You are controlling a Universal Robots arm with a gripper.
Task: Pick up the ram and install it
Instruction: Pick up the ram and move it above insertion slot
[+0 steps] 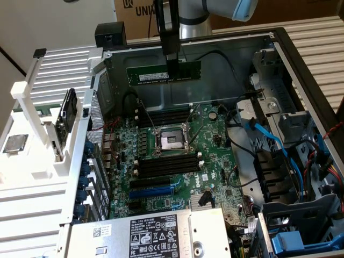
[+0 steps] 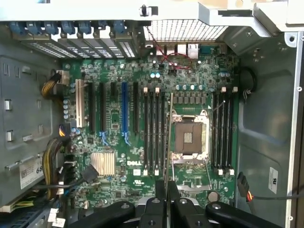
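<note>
The gripper (image 1: 173, 63) is pinching the ram (image 1: 156, 73) by the middle of its upper edge, its 2 black fingers (image 1: 172, 56) standing narrow and clamped on the board. The green stick is hanging level in the air over the far part of the open computer case (image 1: 279, 40), well clear of the motherboard (image 1: 215, 156). Its pale label (image 1: 152, 76) is facing the exterior camera, the print on it too small to read. In the wrist view the ram (image 2: 168, 137) is appearing edge-on as 1 thin line running out from the gripper (image 2: 166, 187), just beside the 1 empty processor socket (image 2: 190, 135).

The motherboard (image 2: 114, 137) is carrying the word DELL (image 2: 130, 163) in white. The grey power supply (image 1: 145, 236) at the near edge of the case is wearing 1 black sticker (image 1: 156, 234) headed DELL. A cardboard box (image 1: 140, 13) beyond the case is showing letters beginning UN.

2 banks of black memory slots are flanking the socket, a far bank (image 1: 161, 115) and a near bank (image 1: 166, 164); each is seemingly holding 4 slots with white end clips, though the count is hard to confirm. 1 blue expansion slot (image 2: 124, 111) and 1 ribbed silver heatsink (image 2: 103, 164) are sitting on the board. 1 square silver processor chip (image 1: 14, 143) is lying on the white tray (image 1: 32, 177) at the exterior view's left, outside the case
</note>
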